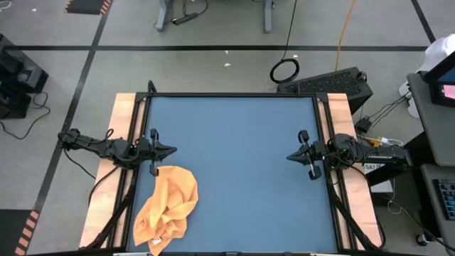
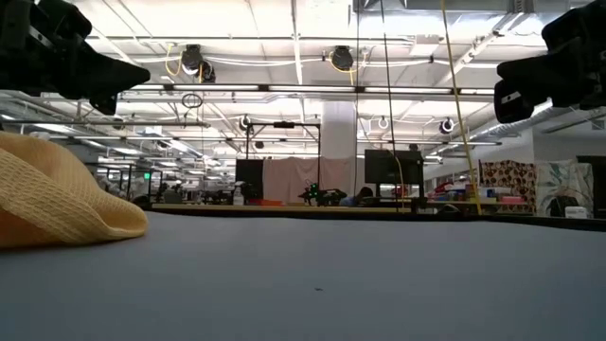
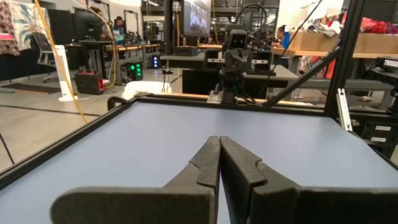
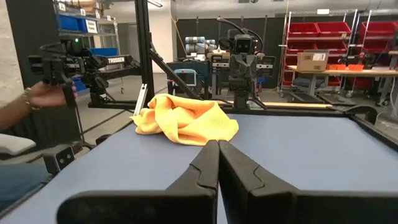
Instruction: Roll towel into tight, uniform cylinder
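Low down, towel (image 2: 57, 194) shows cropped.

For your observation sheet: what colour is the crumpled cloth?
The towel is plain orange-yellow, clearest in the right wrist view.

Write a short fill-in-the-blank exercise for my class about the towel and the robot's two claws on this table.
1. The orange-yellow towel lies in a ____ heap, not rolled.
2. The towel lies nearest the ____ claw.
3. The fingers of the right claw are ____.
4. Neither claw is ____ the towel.

Missing words: crumpled; left; shut; touching
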